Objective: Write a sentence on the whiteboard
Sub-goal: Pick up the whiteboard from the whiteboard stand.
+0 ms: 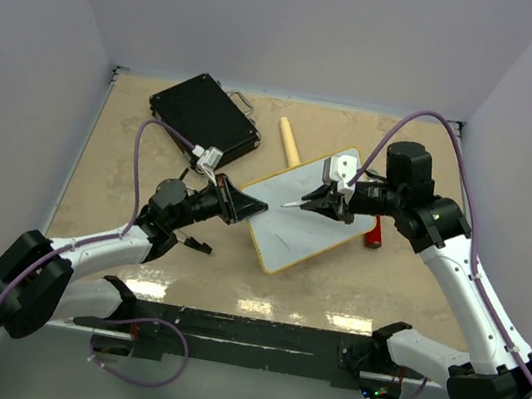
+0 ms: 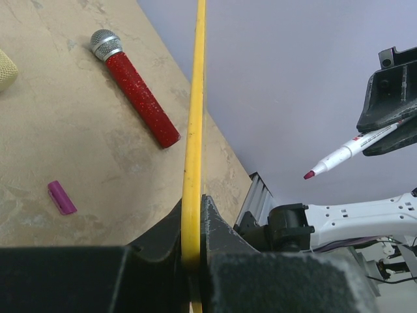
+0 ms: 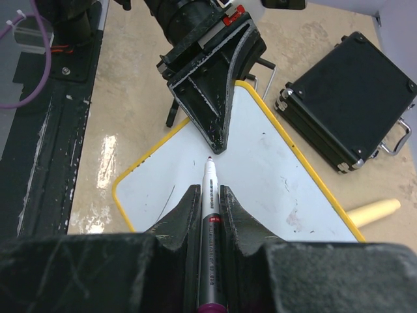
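Observation:
The whiteboard (image 1: pixel 308 221), white with a thin yellow frame, is held up askew above mid-table. My left gripper (image 1: pixel 243 206) is shut on its left corner; in the left wrist view the yellow frame (image 2: pixel 194 117) runs edge-on between the jaws of the left gripper (image 2: pixel 193 212). My right gripper (image 3: pixel 210 192) is shut on a grey-and-white marker (image 3: pixel 210 202) with a dark red tip, which points at the board's white face (image 3: pixel 273 169) close to the left gripper's fingers (image 3: pixel 218 117). The left wrist view shows the marker (image 2: pixel 345 153) tip clear of the board. No sentence is in view, only a short thin dark line and faint smudges.
A black case (image 1: pixel 205 117) sits at the back left, with a wooden handle (image 1: pixel 289 143) beside it. A red microphone (image 2: pixel 140 98) lies on the table by the board's right edge. Nearby is a small magenta cap (image 2: pixel 62 197). Walls enclose the table.

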